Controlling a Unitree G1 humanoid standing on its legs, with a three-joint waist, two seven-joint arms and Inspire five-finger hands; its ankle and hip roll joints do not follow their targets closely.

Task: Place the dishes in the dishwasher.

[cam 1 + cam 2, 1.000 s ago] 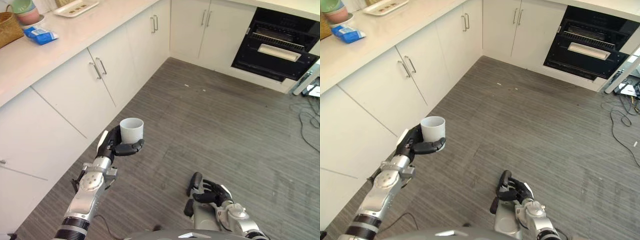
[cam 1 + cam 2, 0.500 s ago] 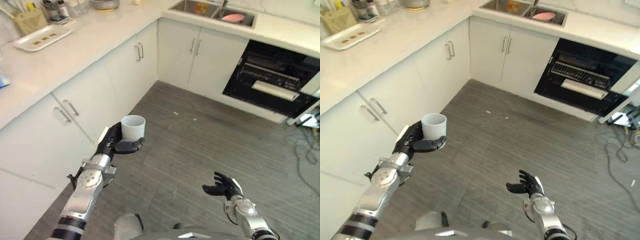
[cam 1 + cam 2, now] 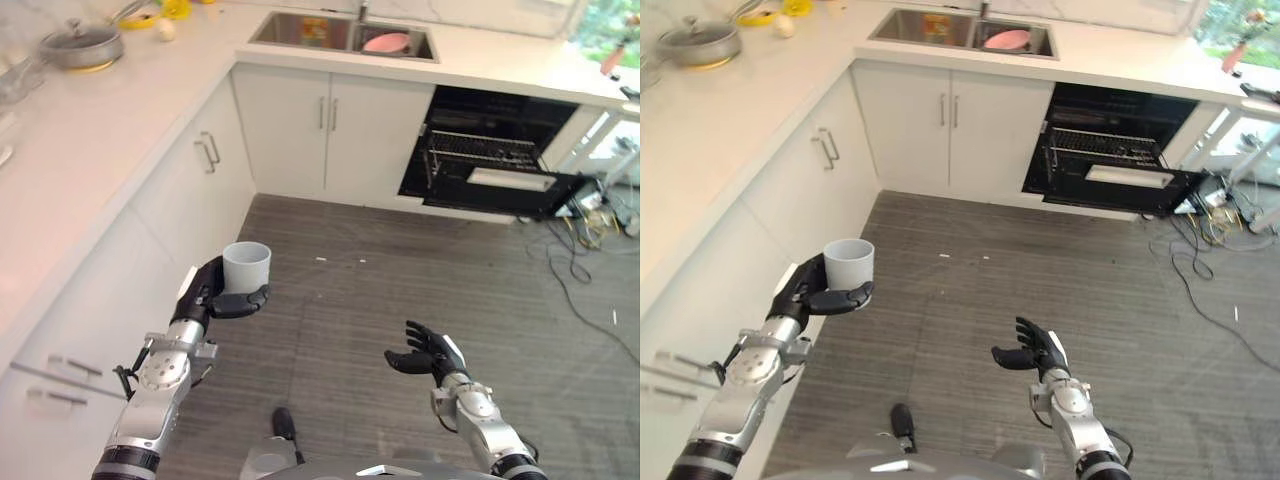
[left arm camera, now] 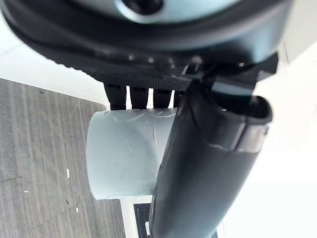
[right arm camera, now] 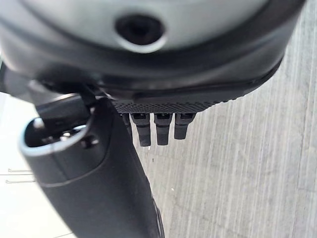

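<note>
The left robot hand point(image 3: 215, 296) was curled round a pale grey cup point(image 3: 246, 266), upright and mouth up, carried over the floor beside the white cabinets under the bench point(image 3: 95, 150). From the left eye, the dishwasher point(image 3: 490, 150) stood open well apart across the room, its rack showing, with a pink dish in the sink point(image 3: 345, 32). The right robot hand point(image 3: 1030, 354) was held out with fingers spread and relaxed, holding nothing. Doing this well probably meant keeping the cup level on the way and lowering it into the rack with the grip unloosened until it rested. The left wrist view showed what the eyes could not: fingers point(image 4: 138, 96) and thumb wrapped against the cup's wall. The right wrist view showed straight fingers point(image 5: 159, 128) over bare floor.
</note>
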